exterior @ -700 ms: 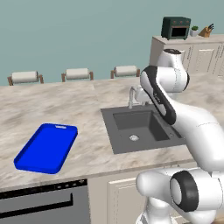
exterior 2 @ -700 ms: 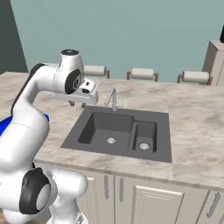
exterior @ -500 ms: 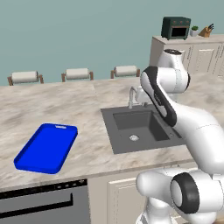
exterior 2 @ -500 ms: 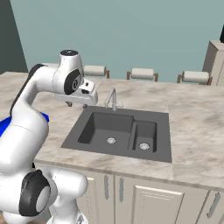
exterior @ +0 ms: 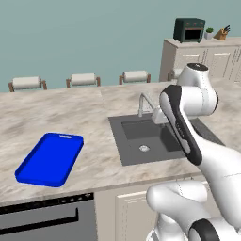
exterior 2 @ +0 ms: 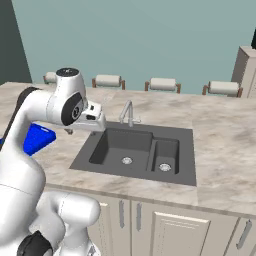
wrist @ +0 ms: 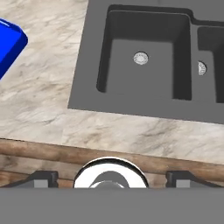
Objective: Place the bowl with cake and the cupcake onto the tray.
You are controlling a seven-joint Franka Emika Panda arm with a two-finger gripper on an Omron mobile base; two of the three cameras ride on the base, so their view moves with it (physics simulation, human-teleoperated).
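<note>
Nothing but the arm has shifted; arm parked over the sink point(exterior: 146, 141).
End effector point(wrist: 111, 178) released, holding nothing, above the sink's near edge. Tray point(exterior: 49, 159) left of the sink on the bench point(exterior: 56, 113), bare (no transfer begun, by my read).

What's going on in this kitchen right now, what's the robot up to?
The white robot arm is raised over the counter beside the sink, its gripper open and holding nothing. The hand camera looks down on the dark double sink. The blue tray sits on the counter to the left with nothing on it.
</note>
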